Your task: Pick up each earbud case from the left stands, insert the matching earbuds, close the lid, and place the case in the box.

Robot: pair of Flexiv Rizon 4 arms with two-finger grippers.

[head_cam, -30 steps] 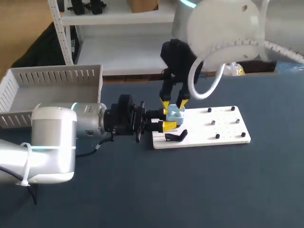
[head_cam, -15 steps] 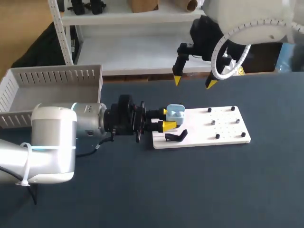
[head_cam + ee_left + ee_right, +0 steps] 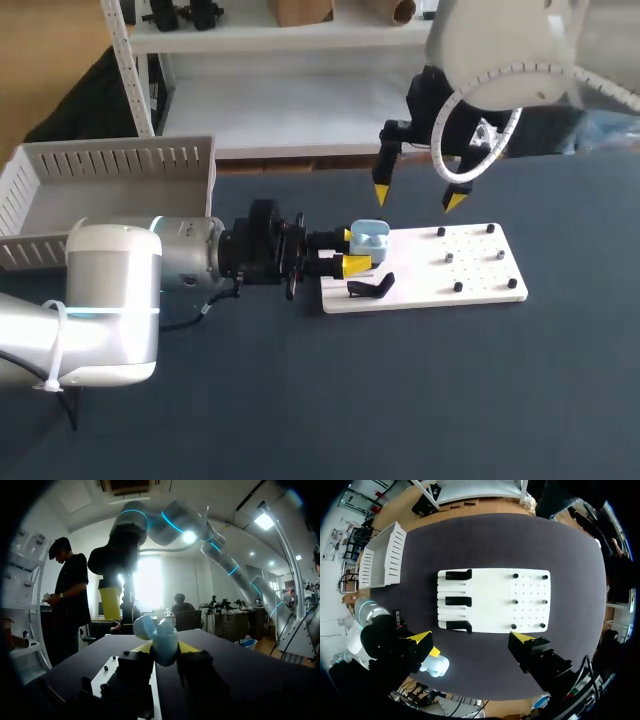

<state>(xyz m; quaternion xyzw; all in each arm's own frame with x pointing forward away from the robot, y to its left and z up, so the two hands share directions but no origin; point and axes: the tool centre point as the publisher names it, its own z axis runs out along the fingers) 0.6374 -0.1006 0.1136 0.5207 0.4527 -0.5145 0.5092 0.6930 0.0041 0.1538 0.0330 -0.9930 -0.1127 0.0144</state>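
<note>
A light blue earbud case [image 3: 370, 238] with its lid raised is held side-on by my left gripper [image 3: 352, 250], just over the left end of the white board [image 3: 430, 275]. In the left wrist view the case [image 3: 163, 641] sits between the yellow tips, and my left gripper [image 3: 165, 651] is shut on it. My right gripper [image 3: 418, 198] hangs open and empty above the board, well clear of the case. From the right wrist view my right gripper [image 3: 472, 639] looks straight down, with the case [image 3: 436, 665] beside one finger. Three black stands [image 3: 458, 601] are bare.
Several small black pieces [image 3: 449, 257] dot the right half of the board [image 3: 492, 600]. One black stand [image 3: 370, 288] lies near the board's front edge. The slatted white box [image 3: 110, 180] stands at the table's back left, behind my left arm.
My right gripper let go of the case, opened wide and rose up and to the right, then sank slightly. The left gripper and the case have stayed put.
</note>
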